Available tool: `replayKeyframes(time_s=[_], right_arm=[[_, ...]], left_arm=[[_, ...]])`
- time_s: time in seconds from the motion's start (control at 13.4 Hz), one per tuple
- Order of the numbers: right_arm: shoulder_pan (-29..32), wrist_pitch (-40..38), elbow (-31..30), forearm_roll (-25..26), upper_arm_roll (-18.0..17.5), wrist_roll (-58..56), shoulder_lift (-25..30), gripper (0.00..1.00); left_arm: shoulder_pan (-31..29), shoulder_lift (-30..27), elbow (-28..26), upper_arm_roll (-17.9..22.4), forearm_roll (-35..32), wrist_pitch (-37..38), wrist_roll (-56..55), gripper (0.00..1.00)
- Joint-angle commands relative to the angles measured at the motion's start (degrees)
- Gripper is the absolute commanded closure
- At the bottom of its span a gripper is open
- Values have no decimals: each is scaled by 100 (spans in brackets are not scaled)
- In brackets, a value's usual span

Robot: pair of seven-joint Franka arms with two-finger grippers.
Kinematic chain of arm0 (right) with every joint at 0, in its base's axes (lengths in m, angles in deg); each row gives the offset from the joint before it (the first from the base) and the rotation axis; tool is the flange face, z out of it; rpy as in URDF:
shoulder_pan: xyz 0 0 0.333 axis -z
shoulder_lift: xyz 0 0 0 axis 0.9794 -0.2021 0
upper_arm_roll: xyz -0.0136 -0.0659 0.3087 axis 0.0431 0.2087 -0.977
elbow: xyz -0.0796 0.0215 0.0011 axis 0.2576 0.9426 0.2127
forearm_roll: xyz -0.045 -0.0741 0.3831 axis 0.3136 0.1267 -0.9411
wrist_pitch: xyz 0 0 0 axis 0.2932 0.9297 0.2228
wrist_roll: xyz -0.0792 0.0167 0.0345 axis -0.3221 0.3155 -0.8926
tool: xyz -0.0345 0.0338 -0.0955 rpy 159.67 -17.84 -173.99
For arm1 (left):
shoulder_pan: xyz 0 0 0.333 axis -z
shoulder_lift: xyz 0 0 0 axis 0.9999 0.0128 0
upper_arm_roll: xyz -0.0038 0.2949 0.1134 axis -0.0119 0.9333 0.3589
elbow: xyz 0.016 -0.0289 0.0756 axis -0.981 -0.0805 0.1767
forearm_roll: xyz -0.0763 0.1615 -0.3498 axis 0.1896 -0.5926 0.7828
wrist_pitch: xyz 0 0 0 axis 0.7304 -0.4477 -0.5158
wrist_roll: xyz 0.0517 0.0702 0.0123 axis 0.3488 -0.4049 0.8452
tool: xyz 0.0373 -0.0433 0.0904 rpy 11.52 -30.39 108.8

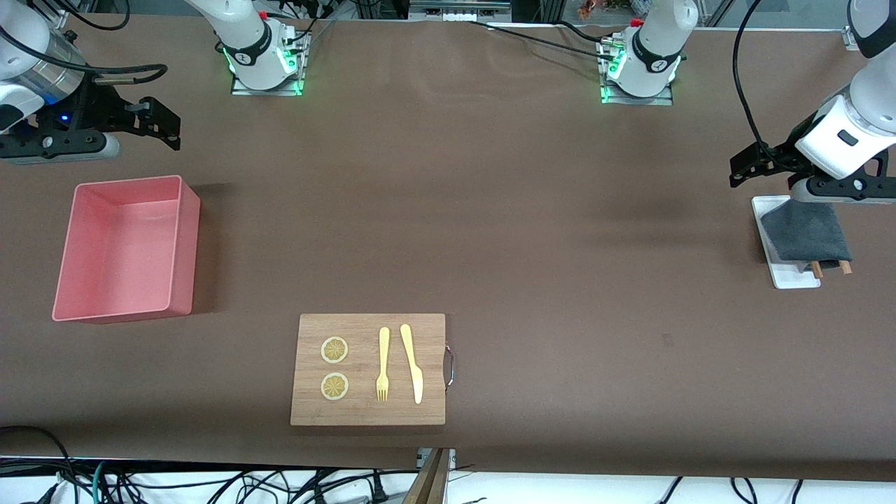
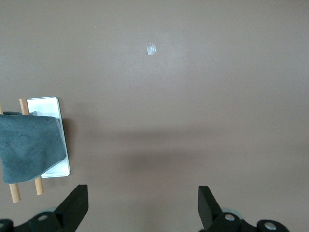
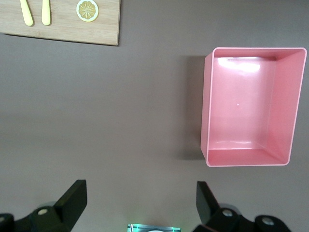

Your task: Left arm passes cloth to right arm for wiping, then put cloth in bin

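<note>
Status: nothing started. Cloth (image 1: 805,232) draped on white tray (image 1: 791,278); bin (image 1: 126,248) empty. My left gripper (image 2: 141,205) hovers beside the cloth and my right gripper (image 3: 140,203) near the bin, fingers apart on both.

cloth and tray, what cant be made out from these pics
- Cloth underside: hidden in the front and left wrist views; only the dark grey face shows.
- White tray: mostly covered by the cloth.
- Two wooden sticks: middles hidden under the cloth, left wrist view.
- Left gripper: fingers in front view partly cut by its wrist.
</note>
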State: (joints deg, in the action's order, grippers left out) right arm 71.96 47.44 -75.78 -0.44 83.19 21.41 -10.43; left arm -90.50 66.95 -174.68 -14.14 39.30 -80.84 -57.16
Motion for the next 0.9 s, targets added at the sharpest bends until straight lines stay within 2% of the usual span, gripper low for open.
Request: replayKeyframes(time_s=[0.0,0.82], right_arm=[[-13,-102,146,-57,-7,64,-55,0],[-13,-111,146,-57,-7,64,-55,0]], left_arm=[[45,201,305,86,91,191,145,0],[53,342,375,68,29,200,146,0]])
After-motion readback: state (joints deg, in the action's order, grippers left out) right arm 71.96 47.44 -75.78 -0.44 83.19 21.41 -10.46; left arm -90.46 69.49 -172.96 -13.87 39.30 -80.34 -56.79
